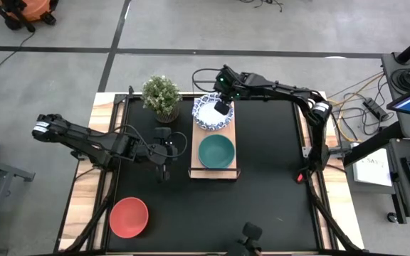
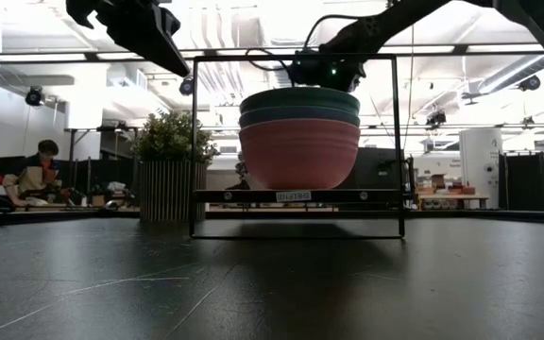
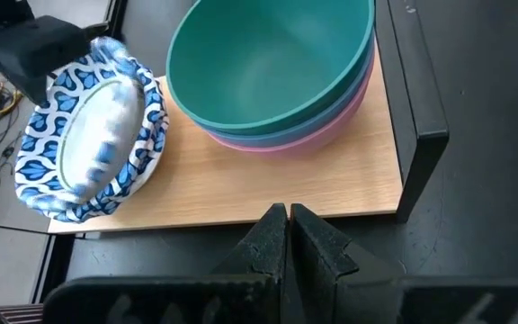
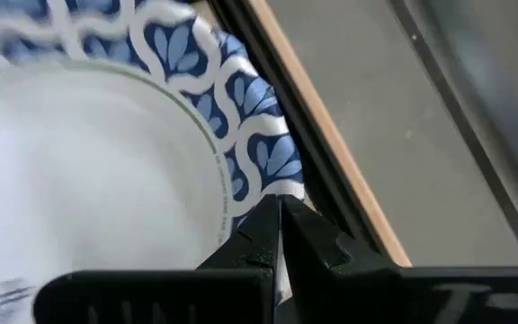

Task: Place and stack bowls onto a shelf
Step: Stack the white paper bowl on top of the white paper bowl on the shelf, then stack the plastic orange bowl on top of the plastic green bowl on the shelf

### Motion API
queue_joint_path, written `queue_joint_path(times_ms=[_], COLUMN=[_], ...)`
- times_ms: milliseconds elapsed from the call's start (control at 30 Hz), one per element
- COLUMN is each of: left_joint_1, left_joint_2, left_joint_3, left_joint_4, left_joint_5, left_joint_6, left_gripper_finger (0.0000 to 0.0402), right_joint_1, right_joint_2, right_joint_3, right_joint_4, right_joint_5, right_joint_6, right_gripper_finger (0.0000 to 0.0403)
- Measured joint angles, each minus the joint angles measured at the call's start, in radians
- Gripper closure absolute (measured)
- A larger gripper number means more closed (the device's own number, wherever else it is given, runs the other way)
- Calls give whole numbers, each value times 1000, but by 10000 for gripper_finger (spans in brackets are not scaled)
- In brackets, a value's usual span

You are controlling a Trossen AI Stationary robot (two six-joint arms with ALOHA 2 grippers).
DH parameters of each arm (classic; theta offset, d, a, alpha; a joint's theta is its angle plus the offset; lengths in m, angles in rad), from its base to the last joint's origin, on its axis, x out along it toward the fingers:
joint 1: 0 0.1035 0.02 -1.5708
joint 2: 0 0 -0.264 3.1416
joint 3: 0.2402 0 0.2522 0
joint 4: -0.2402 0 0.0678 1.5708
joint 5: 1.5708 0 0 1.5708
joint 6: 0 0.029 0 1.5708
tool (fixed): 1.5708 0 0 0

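The shelf [image 1: 194,153], a light wooden board in a black wire frame, stands mid-table. On its near half sit nested pink, blue and green bowls [image 3: 272,72], the green bowl [image 1: 216,151] uppermost. A white bowl with a blue-patterned rim [image 1: 208,114] is on the board's far half. My right gripper [image 1: 223,108] is shut on its rim. A red bowl [image 1: 129,217] rests on the mat near the table's near left corner. My left gripper [image 1: 164,160] hovers shut, left of the shelf, touching nothing. My right gripper pinches the patterned bowl's scalloped rim [image 4: 281,184] between its two fingers, on the side toward the table's right and far edge. The fingers come from above, slanting down. The bowl's underside sits on the shelf board [image 3: 241,180].
A potted green plant [image 1: 161,96] stands just left of the shelf's far end. The shelf's wire frame [image 2: 296,59] rises over the stacked bowls. Bare black mat [image 1: 276,185] lies to the right of the shelf and toward the near edge. A person [image 2: 34,175] sits in the room beyond.
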Motion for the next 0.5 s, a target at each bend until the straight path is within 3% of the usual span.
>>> queue_joint_path(times_ms=[300, 500], left_joint_1=[0, 0], left_joint_2=[0, 0], left_joint_3=[0, 0], left_joint_4=[0, -21], left_joint_5=[0, 50], left_joint_6=[-43, -170], left_gripper_finger=[401, 401], right_joint_1=[23, 74], right_joint_2=[-92, -196], right_joint_3=[-3, -84], right_joint_4=[17, 35], right_joint_5=[2, -9], right_joint_6=[10, 10], right_gripper_finger=[394, 394])
